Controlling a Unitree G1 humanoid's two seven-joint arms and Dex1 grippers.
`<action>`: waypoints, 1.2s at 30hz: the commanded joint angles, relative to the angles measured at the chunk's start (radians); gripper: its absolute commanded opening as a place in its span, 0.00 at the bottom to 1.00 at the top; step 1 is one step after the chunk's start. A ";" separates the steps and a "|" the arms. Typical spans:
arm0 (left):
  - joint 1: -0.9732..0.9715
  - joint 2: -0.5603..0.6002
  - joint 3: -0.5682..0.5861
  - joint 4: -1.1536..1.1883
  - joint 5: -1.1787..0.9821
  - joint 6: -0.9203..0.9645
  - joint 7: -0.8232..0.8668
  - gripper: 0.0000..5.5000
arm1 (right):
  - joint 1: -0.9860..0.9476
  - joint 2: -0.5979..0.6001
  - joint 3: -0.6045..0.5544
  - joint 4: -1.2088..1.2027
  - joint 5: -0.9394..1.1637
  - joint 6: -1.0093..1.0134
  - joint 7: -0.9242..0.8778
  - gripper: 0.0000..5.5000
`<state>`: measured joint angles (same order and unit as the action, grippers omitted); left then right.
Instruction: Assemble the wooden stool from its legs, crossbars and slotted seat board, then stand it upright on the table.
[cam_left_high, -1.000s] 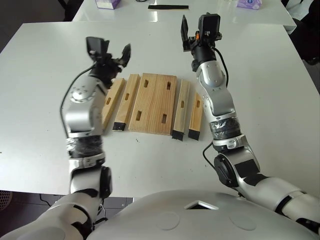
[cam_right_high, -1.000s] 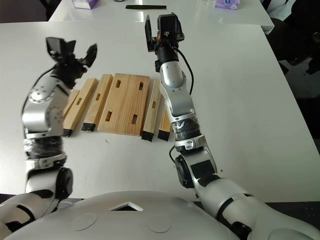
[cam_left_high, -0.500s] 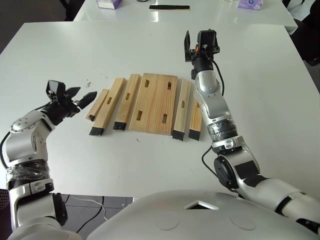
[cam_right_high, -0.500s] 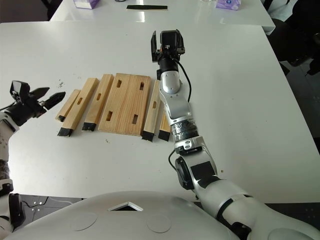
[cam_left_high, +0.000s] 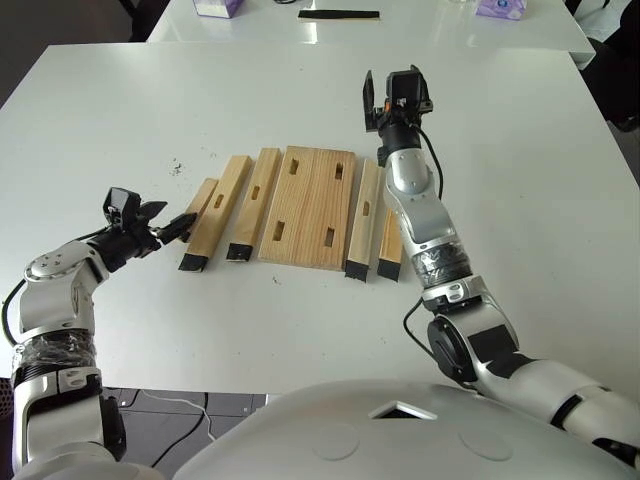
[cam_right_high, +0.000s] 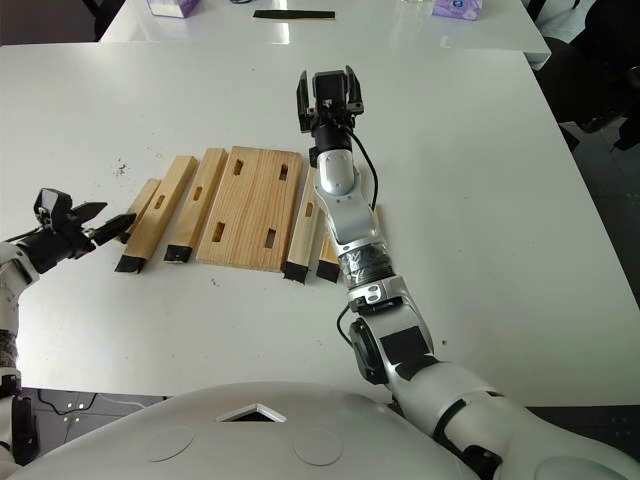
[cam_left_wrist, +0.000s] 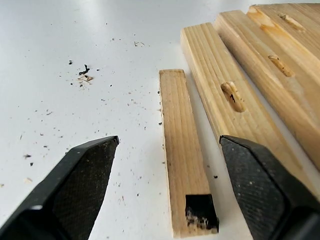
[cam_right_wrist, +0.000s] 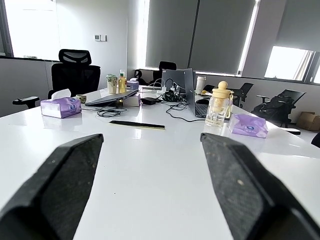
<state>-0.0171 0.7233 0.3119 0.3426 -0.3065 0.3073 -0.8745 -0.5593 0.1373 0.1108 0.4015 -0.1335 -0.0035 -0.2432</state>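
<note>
You have a wide white table (cam_left_high: 520, 150) in front of you, and the stool lies on it in flat, separate pieces, none joined. Largest is the pale wooden seat board with four slots (cam_left_high: 305, 205), lying at the middle. Left of it lie two long wooden legs with black tips at their near ends (cam_left_high: 236, 208), side by side and almost touching. Right of it lie two more, the long wooden leg just beside the board (cam_left_high: 362, 215) and a shorter black-tipped wooden bar (cam_left_high: 391, 240) whose far part is hidden behind your right arm, so its full length cannot be made out. Furthest left is a slim wooden crossbar with a black near end (cam_left_high: 199, 202). Your left gripper (cam_left_high: 172, 218) sits low at that near end, fingers spread wide with the crossbar end between them in the wrist view, gripping nothing. Whether it rests on the table is hard to tell. Your right gripper (cam_left_high: 392, 90) is raised beyond the board's far right corner, fingers wide apart and empty. Small dark specks (cam_left_high: 177, 165) dot the table near the crossbar.
</note>
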 joint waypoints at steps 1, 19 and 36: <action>0.007 0.031 -0.021 0.048 0.036 -0.031 -0.010 0.68 | 0.010 0.009 -0.002 -0.022 -0.009 -0.001 -0.005 0.65; 0.078 0.014 -0.046 0.025 0.019 -0.039 -0.035 0.39 | 0.016 -0.001 0.002 -0.009 -0.021 -0.004 0.006 0.65; -0.229 -0.148 0.215 -0.268 -0.436 0.150 0.198 0.24 | -0.029 -0.034 -0.147 -0.083 0.201 0.057 0.157 0.65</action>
<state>-0.1168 0.6270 0.4691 0.1987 -0.5977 0.4027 -0.7496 -0.5398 0.1294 0.0321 0.3553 -0.0417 0.0019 -0.1701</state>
